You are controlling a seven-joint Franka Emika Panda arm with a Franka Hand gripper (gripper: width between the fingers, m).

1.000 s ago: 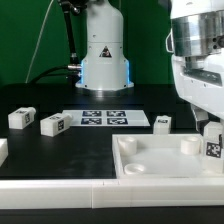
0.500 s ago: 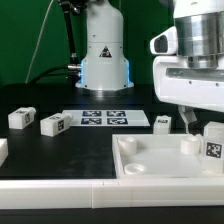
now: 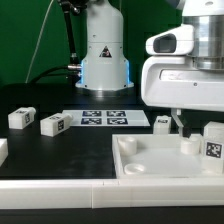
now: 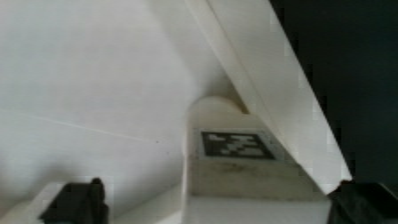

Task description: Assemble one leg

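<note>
The leg (image 3: 212, 140) is a small white block with a tag. It stands upright at the right end of the large white tray (image 3: 150, 165). In the wrist view the leg (image 4: 237, 150) shows against the tray wall (image 4: 267, 100). My gripper (image 3: 184, 124) hangs over the tray's far edge, to the left of this leg in the exterior view. In the wrist view my gripper (image 4: 219, 200) is open, with its dark fingertips (image 4: 75, 200) wide apart, and it holds nothing. Three more legs lie on the black table: two at the left (image 3: 22, 117) (image 3: 53, 124) and one (image 3: 163, 122) by the gripper.
The marker board (image 3: 105, 118) lies flat at mid-table in front of the robot base (image 3: 104, 55). A white part (image 3: 3, 150) pokes in at the exterior view's left edge. A white rail (image 3: 60, 185) runs along the front.
My gripper has turned in place, and the upright leg has stayed in the tray. The other legs have not moved.
</note>
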